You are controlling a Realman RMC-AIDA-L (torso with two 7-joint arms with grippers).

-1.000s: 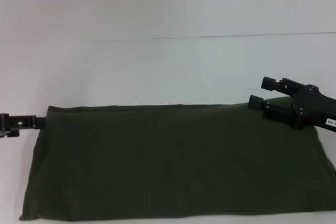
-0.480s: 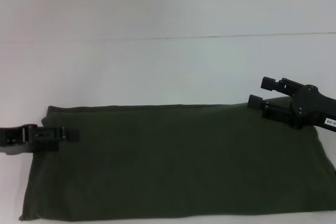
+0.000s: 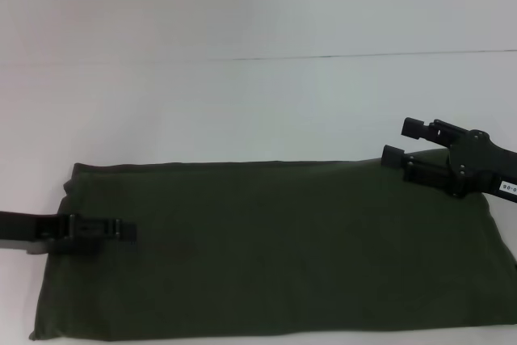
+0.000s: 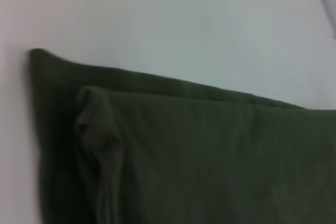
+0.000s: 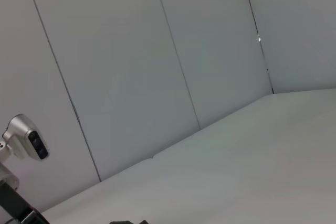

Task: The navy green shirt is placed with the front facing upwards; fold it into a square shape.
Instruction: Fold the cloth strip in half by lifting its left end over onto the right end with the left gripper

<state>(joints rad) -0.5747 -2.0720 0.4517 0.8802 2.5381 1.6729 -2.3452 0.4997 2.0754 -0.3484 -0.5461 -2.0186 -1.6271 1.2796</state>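
Over the folded navy green shirt (image 3: 275, 248), left gripper (image 3: 121, 230) reaches inward.

I see the navy green shirt (image 3: 275, 248) as plain dark olive, with no print showing on this face. My left claw (image 3: 121, 230) and right claw (image 3: 404, 141) are black. The desk (image 3: 242, 111) looks plain white.

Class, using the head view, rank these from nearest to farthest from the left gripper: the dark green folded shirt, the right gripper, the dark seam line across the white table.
1. Dark green folded shirt, directly beneath the left gripper.
2. Dark seam line, far back across the white table.
3. Right gripper, far right corner.
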